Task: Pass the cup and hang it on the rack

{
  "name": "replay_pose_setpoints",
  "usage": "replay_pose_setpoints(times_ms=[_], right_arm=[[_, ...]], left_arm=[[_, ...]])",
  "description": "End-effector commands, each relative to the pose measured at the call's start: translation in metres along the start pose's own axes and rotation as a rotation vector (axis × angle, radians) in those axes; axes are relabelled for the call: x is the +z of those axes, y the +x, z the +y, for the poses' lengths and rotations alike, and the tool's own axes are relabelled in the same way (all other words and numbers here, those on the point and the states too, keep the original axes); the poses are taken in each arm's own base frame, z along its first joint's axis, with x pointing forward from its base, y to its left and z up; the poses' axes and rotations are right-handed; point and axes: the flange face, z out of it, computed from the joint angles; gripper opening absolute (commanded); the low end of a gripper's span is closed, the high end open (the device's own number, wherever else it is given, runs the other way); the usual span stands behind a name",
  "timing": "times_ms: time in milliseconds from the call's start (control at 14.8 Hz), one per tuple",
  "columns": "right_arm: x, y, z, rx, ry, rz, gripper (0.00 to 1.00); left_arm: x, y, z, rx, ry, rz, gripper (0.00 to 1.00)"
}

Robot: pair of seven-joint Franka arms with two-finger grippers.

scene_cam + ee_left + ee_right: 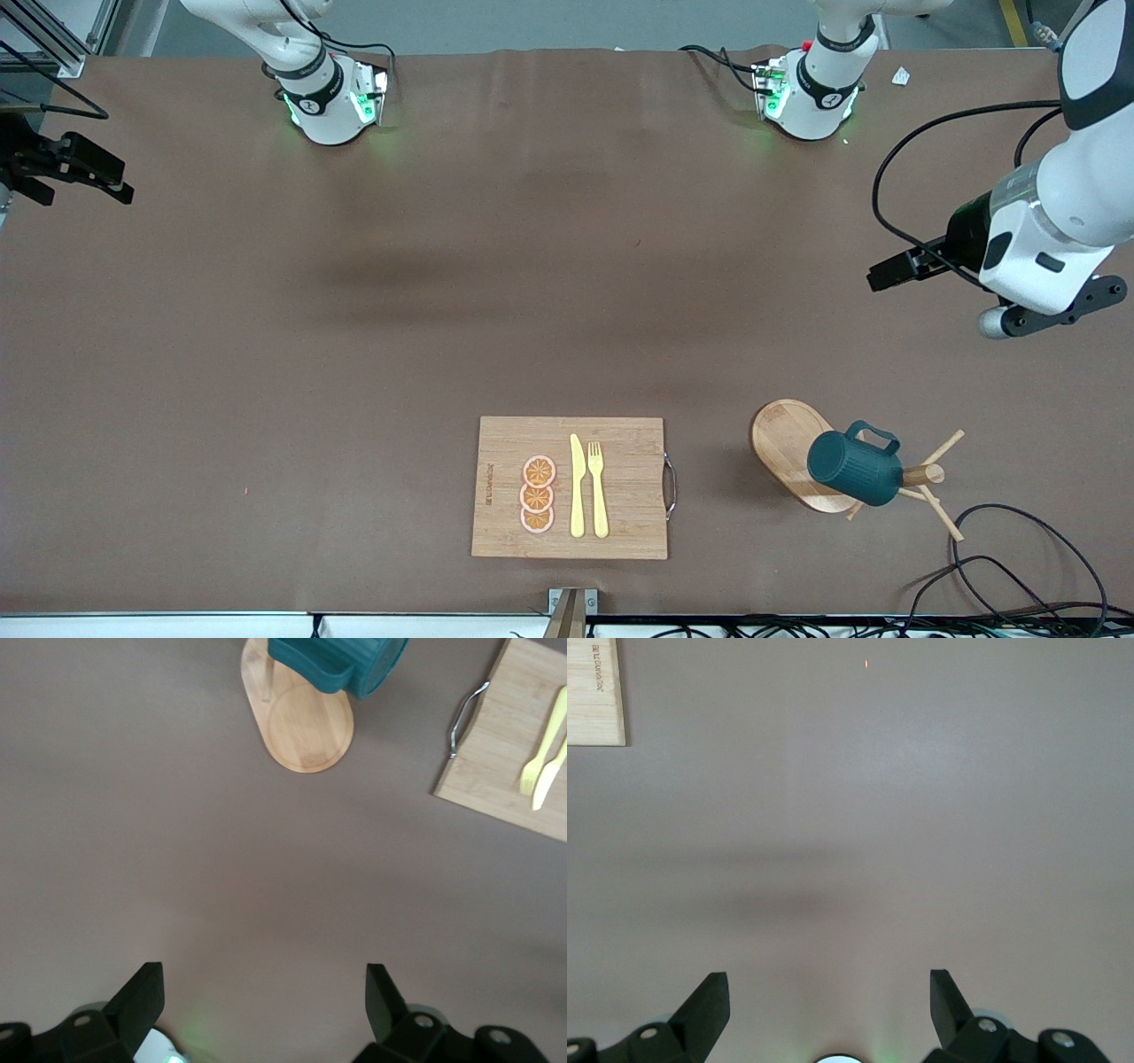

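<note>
The dark teal ribbed cup (pixel 855 465) hangs on a peg of the light wooden rack (pixel 780 439), tilted over its oval base, near the front camera at the left arm's end of the table. The left wrist view shows the cup (pixel 341 660) and the rack base (pixel 306 726) well away from the fingers. My left gripper (pixel 886 270) (pixel 263 979) hovers open and empty over bare table, clear of the rack. My right gripper (pixel 84 177) (pixel 828 983) waits open and empty over the table's edge at the right arm's end.
A bamboo cutting board (pixel 620 434) with a metal handle lies near the front edge, beside the rack. It carries a yellow knife (pixel 577 487), a yellow fork (pixel 599 487) and orange slices (pixel 538 494). Black cables (pixel 1019 549) loop on the table next to the rack.
</note>
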Motion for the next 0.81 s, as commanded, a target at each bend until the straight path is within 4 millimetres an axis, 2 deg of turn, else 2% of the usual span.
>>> replay_pose_setpoints(times_ms=[0, 203, 338, 676, 743], right_arm=[[0.001, -0.003, 0.002, -0.010, -0.002, 0.000, 1.00], [0.000, -0.002, 0.002, -0.010, -0.003, 0.005, 1.00], [0.000, -0.002, 0.003, -0.009, -0.003, 0.009, 1.00], [0.000, -0.002, 0.004, -0.007, -0.004, 0.008, 1.00], [0.000, -0.002, 0.004, -0.007, -0.004, 0.008, 1.00]], left_arm=[[-0.015, -0.019, -0.027, 0.081, 0.024, 0.026, 1.00], [-0.034, -0.034, -0.044, 0.187, 0.033, 0.063, 1.00], [-0.048, -0.039, -0.064, 0.250, 0.063, 0.106, 1.00], [-0.047, -0.068, -0.074, 0.265, 0.069, 0.095, 1.00], [-0.043, -0.076, -0.067, 0.274, 0.078, 0.098, 1.00]])
